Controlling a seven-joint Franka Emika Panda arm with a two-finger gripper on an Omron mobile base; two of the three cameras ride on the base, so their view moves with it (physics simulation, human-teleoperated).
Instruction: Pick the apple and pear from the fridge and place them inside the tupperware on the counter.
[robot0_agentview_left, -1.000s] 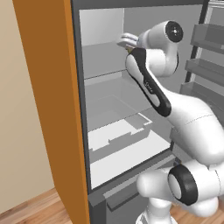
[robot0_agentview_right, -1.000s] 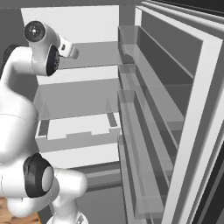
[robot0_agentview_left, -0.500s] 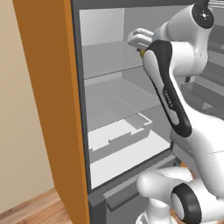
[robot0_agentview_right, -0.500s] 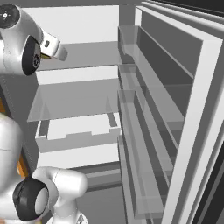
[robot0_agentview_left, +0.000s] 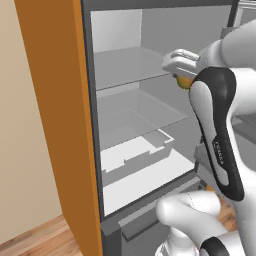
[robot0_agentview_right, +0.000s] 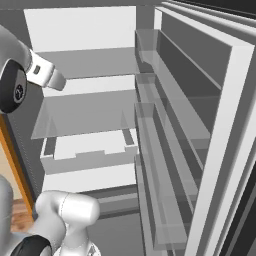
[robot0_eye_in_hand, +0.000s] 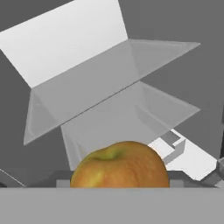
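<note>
A: The tool (robot0_agentview_left: 183, 75) sits by the fridge's (robot0_agentview_left: 125, 105) upper shelf, the apple (robot0_eye_in_hand: 120, 165) close against it; whether its jaws clamp it cannot be told.

B: If loose, the apple could drop inside the fridge.

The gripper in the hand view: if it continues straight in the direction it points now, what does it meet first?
Probably the apple, the yellow-orange fruit right in front of the gripper. Beyond it lie the fridge shelves; how close the fruit is, or whether it is already held, I cannot tell.
</note>
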